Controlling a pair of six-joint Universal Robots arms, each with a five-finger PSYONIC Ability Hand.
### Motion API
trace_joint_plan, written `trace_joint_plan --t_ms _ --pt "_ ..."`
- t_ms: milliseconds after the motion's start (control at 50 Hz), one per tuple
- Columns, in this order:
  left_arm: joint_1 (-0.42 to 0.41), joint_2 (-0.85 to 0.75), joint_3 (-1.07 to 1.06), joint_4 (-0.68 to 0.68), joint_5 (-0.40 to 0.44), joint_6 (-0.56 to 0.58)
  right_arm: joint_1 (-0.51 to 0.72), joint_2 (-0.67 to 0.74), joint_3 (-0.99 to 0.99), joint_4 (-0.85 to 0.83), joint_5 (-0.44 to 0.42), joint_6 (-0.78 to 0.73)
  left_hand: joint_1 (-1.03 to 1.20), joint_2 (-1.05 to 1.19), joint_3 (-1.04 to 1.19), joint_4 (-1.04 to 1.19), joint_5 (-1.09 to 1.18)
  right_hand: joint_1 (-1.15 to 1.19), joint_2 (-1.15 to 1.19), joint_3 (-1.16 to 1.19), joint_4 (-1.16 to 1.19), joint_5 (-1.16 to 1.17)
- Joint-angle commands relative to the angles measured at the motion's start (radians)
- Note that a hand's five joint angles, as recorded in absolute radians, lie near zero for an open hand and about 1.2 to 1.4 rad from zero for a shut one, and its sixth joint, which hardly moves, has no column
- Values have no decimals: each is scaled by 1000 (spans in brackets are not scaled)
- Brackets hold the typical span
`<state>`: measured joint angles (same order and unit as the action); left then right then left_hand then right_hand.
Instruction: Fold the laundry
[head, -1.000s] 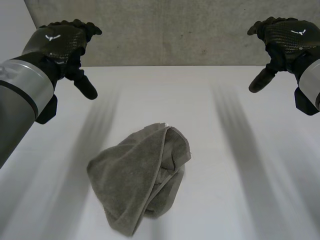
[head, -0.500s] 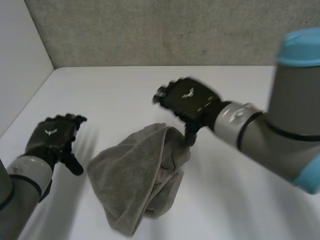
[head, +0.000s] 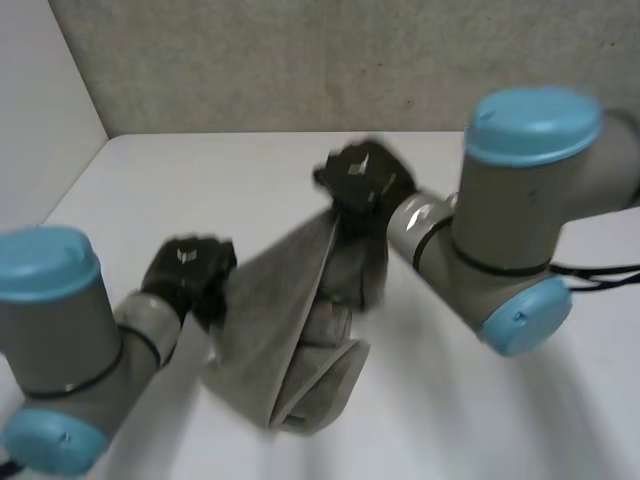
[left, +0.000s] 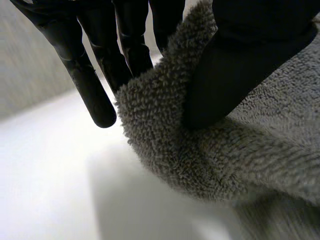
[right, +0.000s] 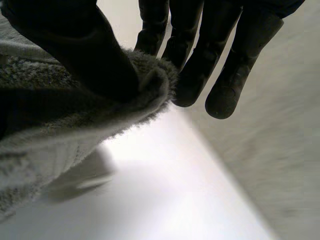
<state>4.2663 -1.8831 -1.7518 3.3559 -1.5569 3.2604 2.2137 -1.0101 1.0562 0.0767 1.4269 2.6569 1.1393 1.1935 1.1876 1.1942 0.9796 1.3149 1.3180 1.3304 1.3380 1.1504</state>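
On the white desk (head: 200, 170) a grey towel (head: 275, 330) is held partly raised at mid-frame, its lower bulk bunched on the surface. One edge is stretched taut from lower left to upper right. Its upper end is pinched by the right hand (head: 362, 180) and its lower end by the left hand (head: 190, 272), thumb against fingers in each.

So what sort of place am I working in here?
Probably a lab test bench, not a home: a bare white table, a plain grey concrete-looking wall behind it, and one grey towel pinched by the left robot hand and the right robot hand.
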Motion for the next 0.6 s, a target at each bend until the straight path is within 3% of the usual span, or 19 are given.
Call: trace_joint_plan --t_ms 20,80,200,420,600 --pt "-51 123 355 -42 -21 5 -57 -291 42 -249 182 54 257 203 209 202 242 81 78 66 58 71" --pt "-74 185 510 -41 -34 1 -103 -396 80 -311 193 55 257 203 209 202 242 81 78 66 58 71" --pt "-131 220 629 -55 -35 -50 -118 -527 160 -230 107 49 257 203 209 202 242 81 78 66 58 71" --pt "-218 219 542 -216 -25 -114 -129 -662 257 -127 64 44 257 203 209 202 242 81 78 66 58 71" --pt "-223 257 532 -233 -5 -110 -129 -685 226 -80 63 3 257 203 209 202 242 81 78 66 58 71"
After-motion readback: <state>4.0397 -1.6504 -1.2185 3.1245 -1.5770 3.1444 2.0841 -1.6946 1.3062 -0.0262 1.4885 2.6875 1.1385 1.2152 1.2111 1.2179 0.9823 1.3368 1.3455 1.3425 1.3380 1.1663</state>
